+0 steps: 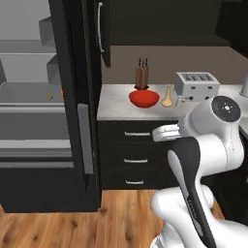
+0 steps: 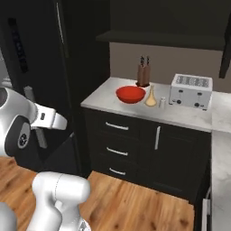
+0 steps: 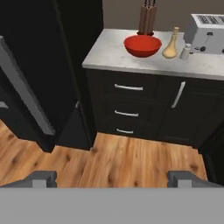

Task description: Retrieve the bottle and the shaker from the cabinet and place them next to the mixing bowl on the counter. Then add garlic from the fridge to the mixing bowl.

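The red mixing bowl [image 1: 144, 98] [image 2: 131, 94] [image 3: 142, 45] sits on the white marble counter [image 1: 114, 107] [image 2: 180, 116] [image 3: 113, 54]. Just right of it stands the tan bottle [image 1: 167, 97] [image 2: 150, 97] [image 3: 171, 44], and beside that the small white shaker [image 2: 162, 102] [image 3: 185, 52]. At the left the black fridge [image 1: 29, 121] stands open, with a small brownish lump, the garlic [image 1: 49, 95], on a grey shelf. The dark cabinet [image 2: 162, 20] hangs above the counter. My gripper [image 3: 113, 179] is open and empty, held out over the wooden floor in front of the drawers, well short of the counter.
A knife block [image 1: 141, 75] [image 3: 147, 18] stands behind the bowl and a silver toaster [image 1: 196, 85] [image 2: 191, 91] to the right. The fridge's open door [image 1: 72, 97] [image 3: 26, 87] juts out beside the drawers [image 3: 127, 113]. A second counter [image 2: 221, 162] runs along the right.
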